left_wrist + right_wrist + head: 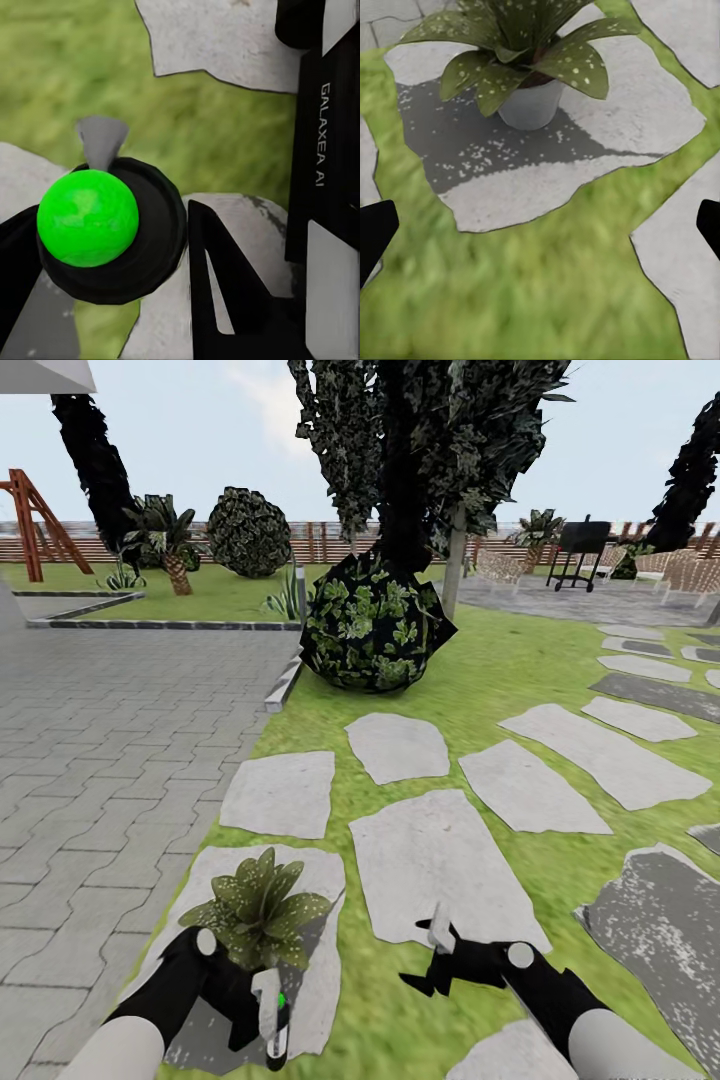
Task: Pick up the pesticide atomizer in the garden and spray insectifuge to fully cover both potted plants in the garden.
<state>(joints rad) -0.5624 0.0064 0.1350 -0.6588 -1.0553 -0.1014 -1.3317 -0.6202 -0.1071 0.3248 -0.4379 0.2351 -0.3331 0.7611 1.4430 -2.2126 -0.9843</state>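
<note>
Left tool (262,1015): closed round the pesticide atomizer (272,1015), a small spray bottle with a dark body showing a green spot; the left wrist view looks down on its dark round top with a bright green dome (88,217) and a grey cone-shaped spout (101,140), a black finger (225,292) just beside the body. The bottle hangs over the near edge of a flat grey stepping stone (310,960) in the lawn. On that same stone, just beyond the bottle, stands a potted plant (258,910), a low rosette of broad pointed green leaves in a small grey pot (531,105). The right wrist view shows the leaves' own pale spots and flecks of light scattered on the stone in the plant's shadow (487,150). Judgement: no spray is seen on this plant; leaves on the far side cannot be checked. Second potted plant not located here. To do the step well: aim the spout at the rosette's centre, hold the bottle near but clear of the leaves, sweep across so the far leaves catch the spray, and avoid knocking the pot. Right tool (437,960): wide open, holding nothing, hovering over grass between two stones; black fingertips (375,232) sit at the edges of its wrist view, well apart. Keep it out of the spray line.
</note>
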